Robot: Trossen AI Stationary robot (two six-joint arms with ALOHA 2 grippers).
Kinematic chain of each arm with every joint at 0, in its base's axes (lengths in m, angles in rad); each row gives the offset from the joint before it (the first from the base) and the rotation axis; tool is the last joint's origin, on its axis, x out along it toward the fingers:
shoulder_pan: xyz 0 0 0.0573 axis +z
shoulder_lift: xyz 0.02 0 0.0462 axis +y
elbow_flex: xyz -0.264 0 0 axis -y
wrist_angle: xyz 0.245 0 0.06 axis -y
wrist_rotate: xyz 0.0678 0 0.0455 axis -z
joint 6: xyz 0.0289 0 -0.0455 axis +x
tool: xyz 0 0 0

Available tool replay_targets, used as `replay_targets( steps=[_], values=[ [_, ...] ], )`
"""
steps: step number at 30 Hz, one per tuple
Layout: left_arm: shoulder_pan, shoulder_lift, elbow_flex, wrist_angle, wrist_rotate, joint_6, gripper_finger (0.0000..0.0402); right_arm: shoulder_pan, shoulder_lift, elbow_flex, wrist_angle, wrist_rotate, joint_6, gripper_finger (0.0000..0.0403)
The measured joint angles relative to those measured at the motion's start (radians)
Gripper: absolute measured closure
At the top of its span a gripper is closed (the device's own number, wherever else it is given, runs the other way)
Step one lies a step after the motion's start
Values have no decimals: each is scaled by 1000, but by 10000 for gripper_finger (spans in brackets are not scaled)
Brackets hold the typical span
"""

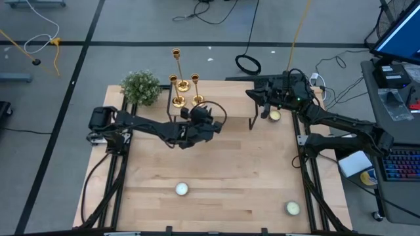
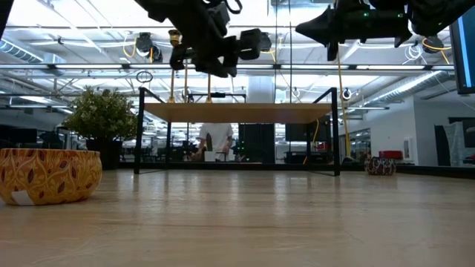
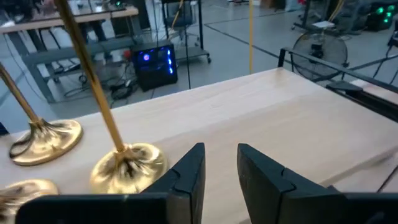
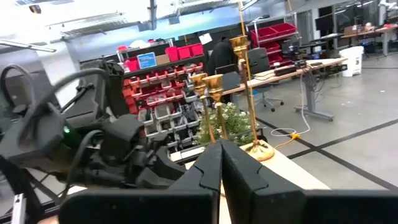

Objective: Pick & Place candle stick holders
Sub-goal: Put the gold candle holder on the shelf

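Note:
Three gold candle stick holders (image 1: 184,84) stand upright on their round bases on a raised wooden shelf (image 2: 241,112) at the table's far side. In the left wrist view, the nearest base (image 3: 127,168) lies just beside my left gripper's fingers, with two more bases (image 3: 46,140) farther off. My left gripper (image 3: 221,171) is open and empty, hovering over the shelf beside the holders (image 1: 202,110). My right gripper (image 4: 221,168) is shut and empty, held high at the shelf's right end (image 1: 252,95), pointing toward the holders (image 4: 214,84).
A small bushy green plant (image 1: 140,87) stands at the shelf's left end. A white candle (image 1: 182,189) and a pale-green candle (image 1: 293,208) sit near the table's front edge, and another candle (image 1: 274,115) sits under my right arm. A patterned bowl (image 2: 48,174) shows in the low view.

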Motion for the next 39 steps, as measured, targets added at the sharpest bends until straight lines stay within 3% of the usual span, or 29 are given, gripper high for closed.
replay_targets(
  steps=[16, 39],
  values=[
    [74, 5, 12, -175, 81, -199, 309, 0, 0, 0, 0, -22, 0, 402],
    [144, 5, 11, -250, 186, -230, 309, 0, 0, 0, 0, -21, -8, 402]
  ],
)
